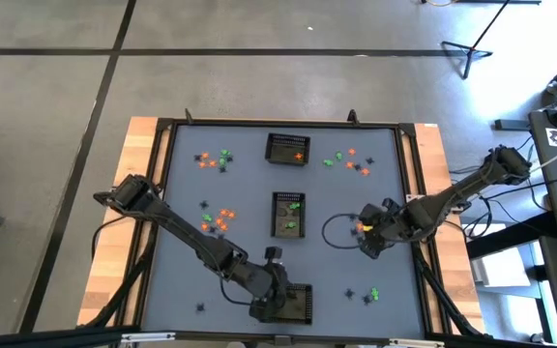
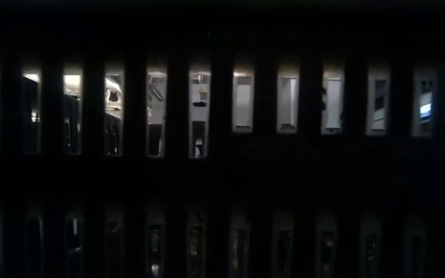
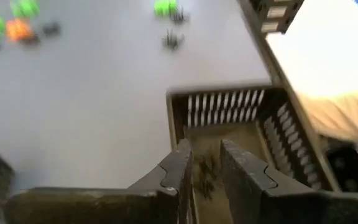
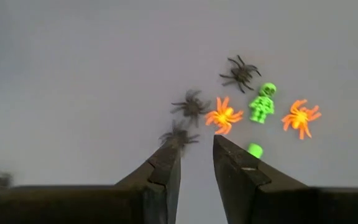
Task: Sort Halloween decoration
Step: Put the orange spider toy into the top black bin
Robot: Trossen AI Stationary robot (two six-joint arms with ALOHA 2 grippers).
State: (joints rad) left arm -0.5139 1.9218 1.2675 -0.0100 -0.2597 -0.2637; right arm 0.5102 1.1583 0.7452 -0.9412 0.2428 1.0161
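Jaws of the left gripper (image 3: 205, 167) stand a narrow gap apart over the near basket (image 3: 278, 127), at six o'clock on the table (image 1: 172, 193), with a black spider (image 3: 204, 177) lying on the basket floor between the tips. It looks like a drop just made. To do it well, I would part the fingers a little more and lift straight up, so nothing clings and the basket is not dragged.

Right gripper (image 4: 196, 152), at three o'clock, hangs with its jaws narrowly apart and empty above a cluster: black spiders (image 4: 191, 106), orange spiders (image 4: 224, 116) and a green skeleton (image 4: 261, 103). One black spider sits just at its fingertip. For a clean pick, centre on one trinket and come down without nudging the neighbours.

Other trinkets lie scattered at eleven, one, nine and five o'clock. Two more baskets sit at centre (image 1: 289, 215) and at twelve o'clock (image 1: 288, 149).
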